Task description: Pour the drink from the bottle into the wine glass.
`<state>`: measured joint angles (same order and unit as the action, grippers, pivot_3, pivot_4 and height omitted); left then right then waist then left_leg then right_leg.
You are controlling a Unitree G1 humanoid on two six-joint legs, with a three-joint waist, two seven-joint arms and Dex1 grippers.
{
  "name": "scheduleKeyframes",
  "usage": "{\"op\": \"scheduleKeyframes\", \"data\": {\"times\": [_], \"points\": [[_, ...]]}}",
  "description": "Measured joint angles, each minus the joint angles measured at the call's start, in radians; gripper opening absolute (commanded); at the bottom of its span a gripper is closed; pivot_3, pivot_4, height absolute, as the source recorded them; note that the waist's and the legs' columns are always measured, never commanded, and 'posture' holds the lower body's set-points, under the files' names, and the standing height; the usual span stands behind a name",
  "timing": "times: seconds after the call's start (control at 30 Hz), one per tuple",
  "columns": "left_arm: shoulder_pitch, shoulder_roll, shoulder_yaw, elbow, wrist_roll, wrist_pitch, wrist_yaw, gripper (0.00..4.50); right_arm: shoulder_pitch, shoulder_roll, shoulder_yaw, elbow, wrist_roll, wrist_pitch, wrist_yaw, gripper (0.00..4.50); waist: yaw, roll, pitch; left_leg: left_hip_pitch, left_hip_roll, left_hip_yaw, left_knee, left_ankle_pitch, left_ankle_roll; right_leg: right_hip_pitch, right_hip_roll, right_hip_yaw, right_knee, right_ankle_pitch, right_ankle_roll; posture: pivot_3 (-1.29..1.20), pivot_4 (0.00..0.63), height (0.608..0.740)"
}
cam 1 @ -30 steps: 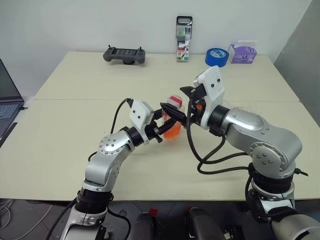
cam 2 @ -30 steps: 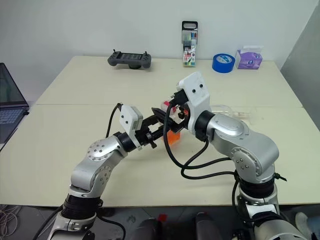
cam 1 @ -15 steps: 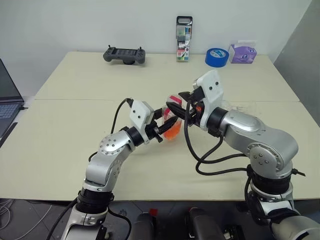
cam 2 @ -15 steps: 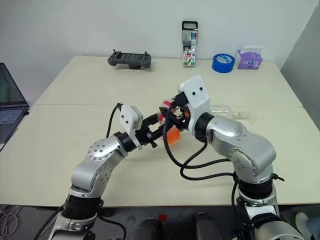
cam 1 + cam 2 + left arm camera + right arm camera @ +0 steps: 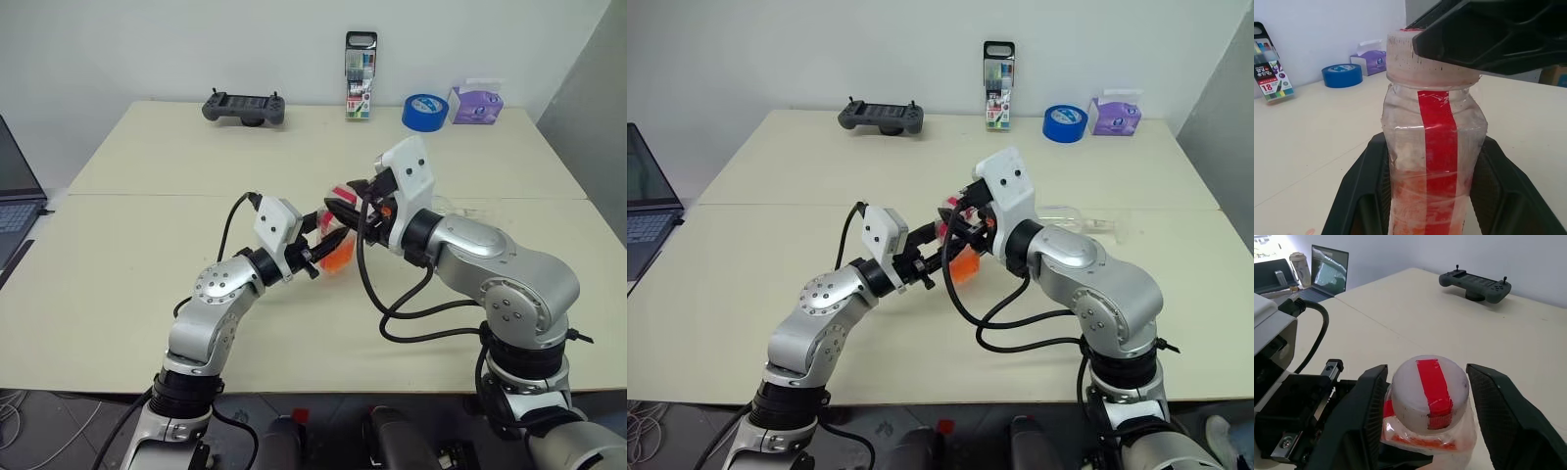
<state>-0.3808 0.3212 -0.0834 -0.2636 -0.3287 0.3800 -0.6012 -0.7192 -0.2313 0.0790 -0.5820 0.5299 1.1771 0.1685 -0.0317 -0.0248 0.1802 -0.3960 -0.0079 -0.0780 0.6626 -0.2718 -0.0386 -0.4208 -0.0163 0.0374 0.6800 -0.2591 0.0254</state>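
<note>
Bottle (image 5: 1432,161), small clear plastic, red strip, pinkish cap (image 5: 1429,387): clamped by left end effector (image 5: 328,247). Right end effector (image 5: 1427,431) straddles cap, fingers gripping it. Step: uncapping; next likely twisting.

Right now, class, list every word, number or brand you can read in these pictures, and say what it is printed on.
"18" on the pen case; the other print on its card is too small to read.
Bottle: a plain red strip, no text.
Tissue pack: print too blurred to read.
Tape roll: no text visible.
</note>
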Motion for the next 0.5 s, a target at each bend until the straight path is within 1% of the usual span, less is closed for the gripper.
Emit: {"op": "scheduleKeyframes", "data": {"times": [0.13,0.2,0.23,0.27,0.33,0.4,0.43,0.5], "points": [[0.000,-0.005,-0.001,0.000,0.001,0.000,0.000,1.72,0.006,-0.013,0.004,0.009,-0.003,-0.027,0.018,1.84,0.000,0.000,0.000,0.000,0.000,0.000,0.000,0.000,0.000,0.000,0.000,0.000,0.000,0.000,0.000,0.00,0.150,0.740],[-0.001,-0.011,-0.001,0.002,0.001,0.000,0.002,1.72,0.007,-0.045,0.015,0.039,-0.004,-0.081,0.074,1.84,0.000,0.000,0.000,0.000,0.000,0.000,0.000,0.000,0.000,0.000,0.000,0.000,0.000,0.000,0.000,0.00,0.150,0.740],[-0.003,-0.012,-0.001,0.003,0.001,-0.001,0.000,1.72,0.011,-0.083,0.017,0.077,0.000,-0.146,0.154,1.84,0.000,0.000,0.000,0.000,-0.001,0.001,0.000,0.000,0.000,0.000,0.001,-0.001,0.000,0.000,0.000,0.00,0.150,0.740],[-0.003,-0.012,-0.001,0.003,0.001,-0.001,-0.002,1.72,0.012,-0.101,0.016,0.095,0.001,-0.174,0.196,1.84,0.000,0.000,0.000,0.001,-0.001,0.001,0.000,0.000,0.000,0.001,0.003,-0.001,0.000,0.000,0.000,0.00,0.150,0.740],[-0.006,-0.013,-0.020,0.001,-0.007,-0.002,-0.031,1.71,0.022,-0.203,-0.008,0.173,0.034,-0.268,0.416,1.84,0.002,0.000,0.001,0.000,-0.002,0.002,0.000,0.000,0.000,0.001,0.004,-0.002,-0.002,0.000,0.000,0.00,0.150,0.740],[-0.006,-0.015,-0.048,-0.001,-0.018,0.001,-0.055,1.71,-0.001,-0.319,0.009,0.268,0.032,-0.371,0.640,1.84,0.003,0.000,0.001,0.000,-0.002,0.003,0.001,0.000,0.001,0.002,0.003,-0.001,-0.002,0.000,0.001,0.00,0.150,0.740],[-0.006,-0.016,-0.054,-0.001,-0.019,0.003,-0.059,1.71,-0.025,-0.347,0.027,0.314,0.019,-0.415,0.709,1.84,0.002,0.000,0.001,0.001,-0.002,0.004,0.001,0.000,0.001,0.001,0.003,0.000,-0.002,0.000,0.001,0.00,0.150,0.740],[-0.007,-0.018,-0.055,-0.001,-0.020,0.005,-0.059,1.71,-0.068,-0.359,0.051,0.406,-0.006,-0.488,0.818,1.84,-0.006,0.000,0.001,0.003,0.000,0.005,0.001,0.000,0.001,0.001,0.004,0.002,-0.001,0.000,0.001,0.00,0.150,0.740]]}}
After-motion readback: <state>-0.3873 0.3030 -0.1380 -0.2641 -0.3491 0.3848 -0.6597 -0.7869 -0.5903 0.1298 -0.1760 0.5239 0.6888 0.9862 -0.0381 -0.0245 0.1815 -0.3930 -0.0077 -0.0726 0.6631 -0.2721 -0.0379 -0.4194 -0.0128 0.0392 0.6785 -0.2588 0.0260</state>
